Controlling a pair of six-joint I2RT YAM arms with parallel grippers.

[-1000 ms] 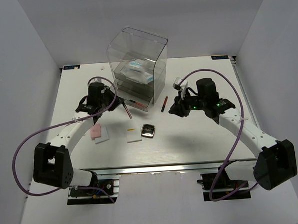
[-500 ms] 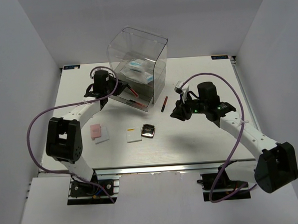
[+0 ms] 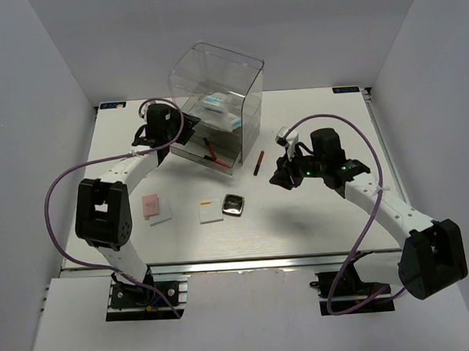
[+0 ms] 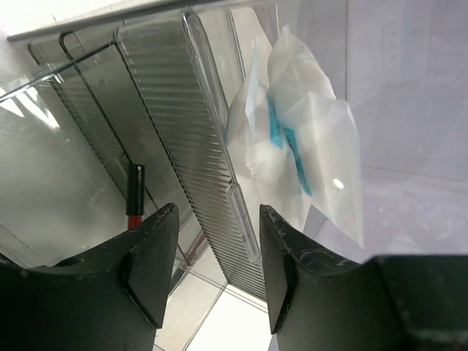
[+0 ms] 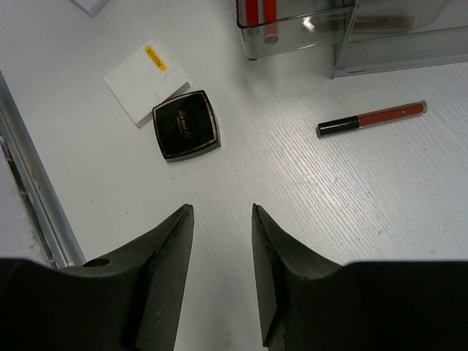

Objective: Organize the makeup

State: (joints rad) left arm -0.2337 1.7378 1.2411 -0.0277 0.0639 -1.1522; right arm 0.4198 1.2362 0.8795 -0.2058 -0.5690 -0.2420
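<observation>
The clear drawer box (image 3: 215, 98) holds two white blue-printed packets (image 3: 219, 107), which also show in the left wrist view (image 4: 300, 139). A red-black stick (image 3: 212, 150) lies in its low drawer and shows in the left wrist view (image 4: 134, 197). My left gripper (image 3: 179, 130) is open and empty at the box's left side, its jaws either side of a ribbed drawer front (image 4: 212, 190). My right gripper (image 3: 285, 178) is open and empty above the table. A dark-red stick (image 3: 257, 162), a black compact (image 3: 234, 204) and a white pad (image 3: 210, 213) lie left of it. The right wrist view shows the stick (image 5: 371, 118), compact (image 5: 186, 124) and pad (image 5: 146, 82).
A pink pad (image 3: 150, 204) and a white pad (image 3: 162, 213) lie at the front left of the white table (image 3: 315, 218). The open drawer's front end (image 5: 292, 25) with red sticks juts toward the table's middle. A metal rail (image 3: 247, 263) runs along the near edge.
My left gripper has moved from in front of the drawer back to the box's left side. The red stick by it now lies in the drawer. My right gripper shifted slightly.
</observation>
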